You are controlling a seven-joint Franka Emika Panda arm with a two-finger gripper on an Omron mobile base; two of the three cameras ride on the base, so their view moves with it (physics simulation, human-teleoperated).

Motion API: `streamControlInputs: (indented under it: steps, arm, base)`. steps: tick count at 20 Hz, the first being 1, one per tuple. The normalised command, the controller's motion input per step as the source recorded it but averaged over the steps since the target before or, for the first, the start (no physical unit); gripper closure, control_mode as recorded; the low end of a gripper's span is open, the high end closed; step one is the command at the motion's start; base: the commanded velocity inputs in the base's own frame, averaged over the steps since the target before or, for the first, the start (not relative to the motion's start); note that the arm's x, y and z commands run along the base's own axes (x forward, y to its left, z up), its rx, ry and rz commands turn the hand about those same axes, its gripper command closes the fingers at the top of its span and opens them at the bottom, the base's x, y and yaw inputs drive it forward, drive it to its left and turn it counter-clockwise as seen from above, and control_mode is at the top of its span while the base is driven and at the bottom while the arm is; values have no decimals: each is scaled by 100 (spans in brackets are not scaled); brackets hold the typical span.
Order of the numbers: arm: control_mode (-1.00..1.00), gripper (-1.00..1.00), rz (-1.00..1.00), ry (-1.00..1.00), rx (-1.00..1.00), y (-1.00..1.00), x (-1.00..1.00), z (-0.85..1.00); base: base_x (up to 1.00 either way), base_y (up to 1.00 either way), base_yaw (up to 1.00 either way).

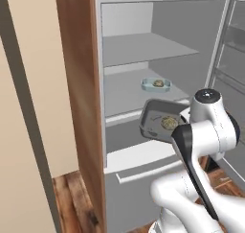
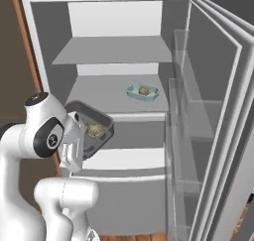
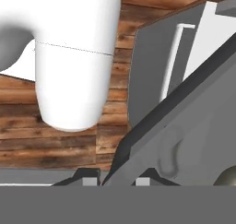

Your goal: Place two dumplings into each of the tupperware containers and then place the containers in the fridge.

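The fridge (image 1: 139, 47) (image 2: 114, 49) stands open in front of me. The pale blue tupperware container (image 1: 156, 85) (image 2: 143, 92) rests on its middle shelf with dumplings (image 1: 158, 83) (image 2: 144, 90) inside. The dark grey tupperware container (image 1: 155, 119) (image 2: 101, 123) (image 3: 193, 126) hangs tilted just in front of the shelf below and holds dumplings (image 1: 167, 122) (image 2: 94, 129) (image 3: 228, 177). My gripper (image 3: 116, 179) is shut on the grey container's near rim. In both base views the fingers are hidden behind the wrist and the tub.
The fridge door (image 2: 208, 111) (image 1: 234, 50) swings open on the right with clear door shelves. A brown wood panel (image 1: 79, 83) flanks the fridge on the left. A white drawer with a handle (image 1: 143, 172) sits under the held tub. Wooden floor (image 1: 72, 198) lies below.
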Motion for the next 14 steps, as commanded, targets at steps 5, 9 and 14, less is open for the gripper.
streamControlInputs:
  steps: [5,9,14]
  arm:
    - [100,100,0,0,0,0,0,0]
    - [100,100,0,0,0,0,0,0]
    - [-100,100,0,0,2,-7,2,2]
  base:
    - [60,-9,26]
    - [54,-11,21]
    - [16,-20,7]
